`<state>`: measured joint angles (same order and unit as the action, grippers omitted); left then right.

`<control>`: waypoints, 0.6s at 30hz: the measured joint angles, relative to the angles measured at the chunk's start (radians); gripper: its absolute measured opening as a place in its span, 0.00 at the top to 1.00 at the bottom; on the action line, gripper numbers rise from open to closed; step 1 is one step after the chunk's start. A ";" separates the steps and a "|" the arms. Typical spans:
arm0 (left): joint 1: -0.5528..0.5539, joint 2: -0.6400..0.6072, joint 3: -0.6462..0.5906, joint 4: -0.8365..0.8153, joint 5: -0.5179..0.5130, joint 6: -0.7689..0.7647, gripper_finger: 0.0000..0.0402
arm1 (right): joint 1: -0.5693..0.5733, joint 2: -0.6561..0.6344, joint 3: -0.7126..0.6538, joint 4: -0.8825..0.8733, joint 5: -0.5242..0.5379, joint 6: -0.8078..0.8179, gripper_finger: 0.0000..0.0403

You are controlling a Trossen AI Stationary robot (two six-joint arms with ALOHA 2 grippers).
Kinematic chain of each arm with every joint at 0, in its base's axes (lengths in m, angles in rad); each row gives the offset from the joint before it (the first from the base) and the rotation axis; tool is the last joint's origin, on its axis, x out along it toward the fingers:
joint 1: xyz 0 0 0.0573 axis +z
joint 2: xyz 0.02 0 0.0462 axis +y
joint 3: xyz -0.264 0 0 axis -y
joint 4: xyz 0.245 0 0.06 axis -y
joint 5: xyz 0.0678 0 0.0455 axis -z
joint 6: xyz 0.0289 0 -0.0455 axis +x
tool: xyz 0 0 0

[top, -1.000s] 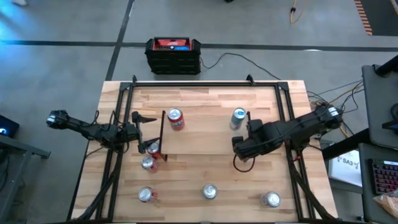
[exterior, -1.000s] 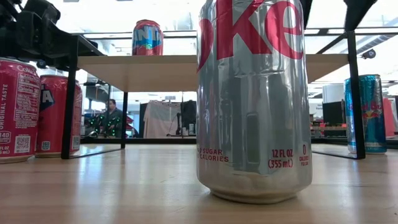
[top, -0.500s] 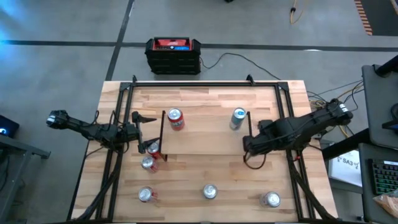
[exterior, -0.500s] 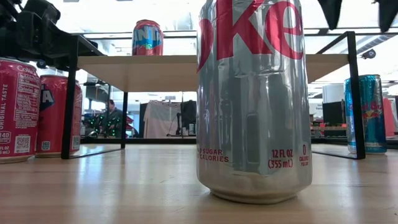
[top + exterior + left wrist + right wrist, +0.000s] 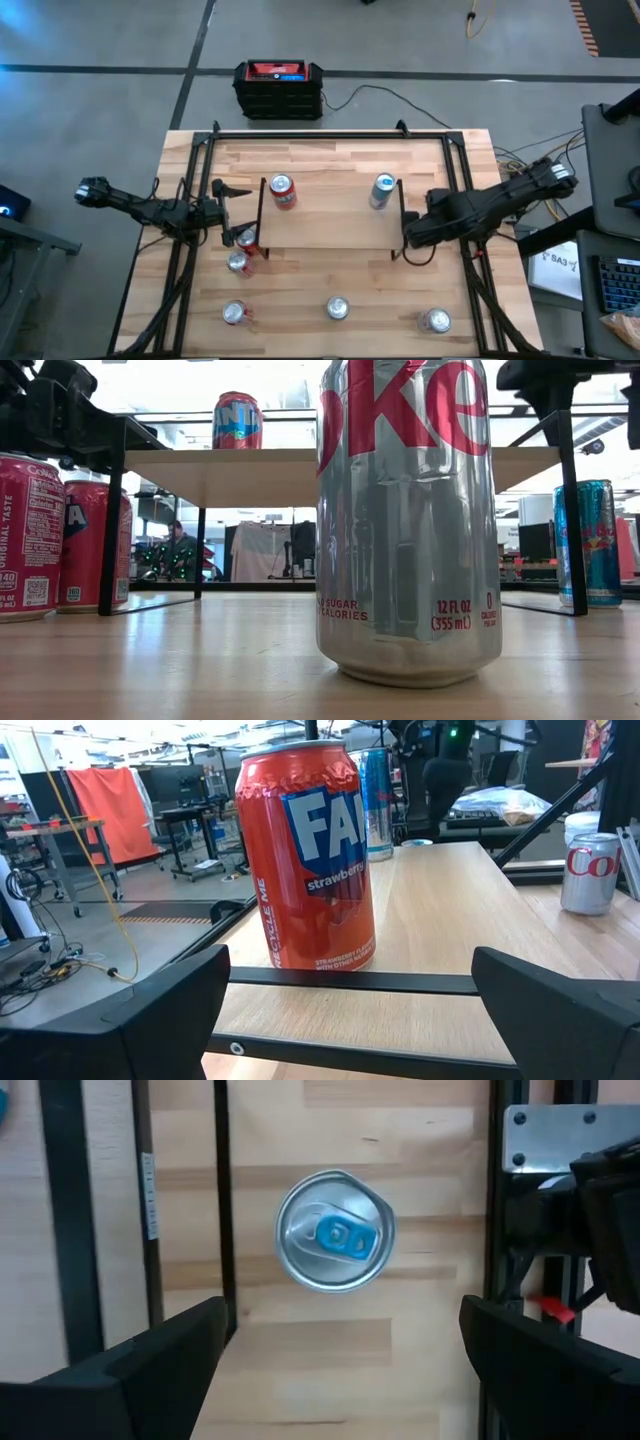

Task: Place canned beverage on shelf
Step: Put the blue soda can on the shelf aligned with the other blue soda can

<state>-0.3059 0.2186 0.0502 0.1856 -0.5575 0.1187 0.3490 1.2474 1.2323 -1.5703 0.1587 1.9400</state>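
done: red Fanta can [image 5: 283, 191] on light-wood shelf [image 5: 325, 225] | left: six cans on worktop | left hand [image 5: 226, 213] — fingers apart, empty | right hand [image 5: 411, 235] — apart, empty, blue-tabbed can [image 5: 335, 1231] below

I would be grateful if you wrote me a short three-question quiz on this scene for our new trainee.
1. True or false: the strawberry Fanta can stands on the shelf.
2. Which can stands nearest the low camera? A: the Diet Coke can. B: the strawberry Fanta can. C: the blue can.
3. Fill in the word: the left gripper and the right gripper both have their fingers ____.

Key: 1 true; 2 A; 3 open.
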 joint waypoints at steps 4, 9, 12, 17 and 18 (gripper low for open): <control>0.000 0.000 0.000 0.000 0.000 0.000 0.00 | -0.015 0.020 -0.010 0.001 0.003 -0.001 0.05; 0.000 0.000 0.000 0.000 0.000 0.000 0.00 | -0.045 0.024 -0.029 0.018 0.018 -0.015 0.05; 0.000 0.000 0.000 0.000 0.000 0.000 0.00 | -0.067 0.016 -0.048 0.038 0.005 -0.069 0.05; 0.000 0.000 0.000 0.000 0.000 0.000 0.00 | -0.124 -0.020 -0.089 0.074 -0.055 -0.139 0.05; 0.000 0.000 0.000 0.000 0.000 0.000 0.00 | -0.135 -0.031 -0.098 0.088 -0.065 -0.151 0.05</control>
<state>-0.3058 0.2188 0.0502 0.1852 -0.5575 0.1187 0.2136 1.2167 1.1345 -1.4820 0.0940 1.7885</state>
